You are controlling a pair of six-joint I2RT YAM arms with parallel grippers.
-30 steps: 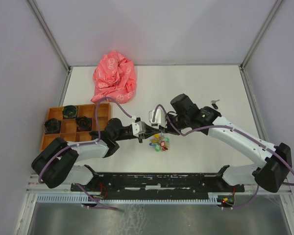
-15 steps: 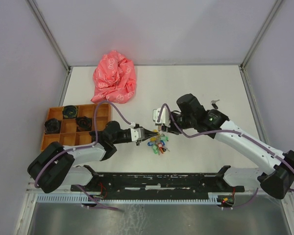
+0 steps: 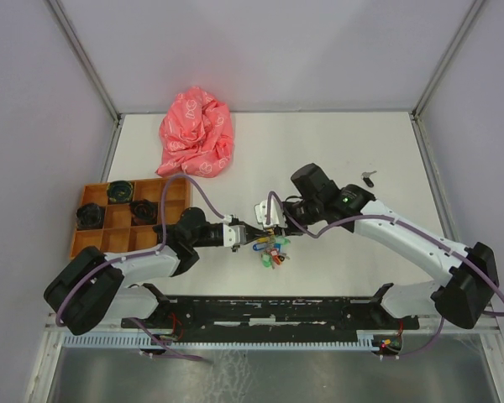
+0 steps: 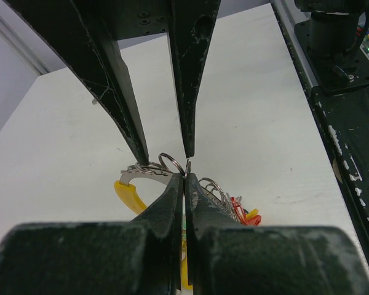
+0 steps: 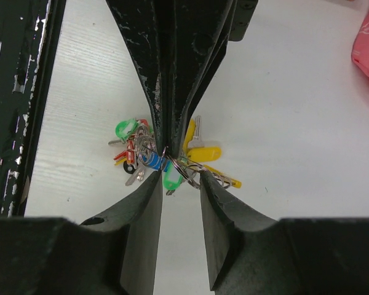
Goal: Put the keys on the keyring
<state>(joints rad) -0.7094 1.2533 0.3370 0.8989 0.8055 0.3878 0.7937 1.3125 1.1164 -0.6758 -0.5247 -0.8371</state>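
- Keyring (image 4: 166,163) with its bunch of coloured keys (image 3: 273,250) is held above the middle of the table (image 3: 361,143), the keys hanging in the air.
- Left gripper (image 4: 185,179): jaws closed, pinching the keyring wire.
- Right gripper (image 5: 180,178): jaws narrowly parted, tips straddling the ring from the opposite side, not clamped.
- Single dark-headed key (image 3: 369,176) lies well apart, toward the far right of the table.

Nothing legible is showing anywhere. The pink cloth (image 3: 196,133), lying well beyond the left gripper (image 3: 254,234), is carrying white printed marks, but they are coming out too small to read.
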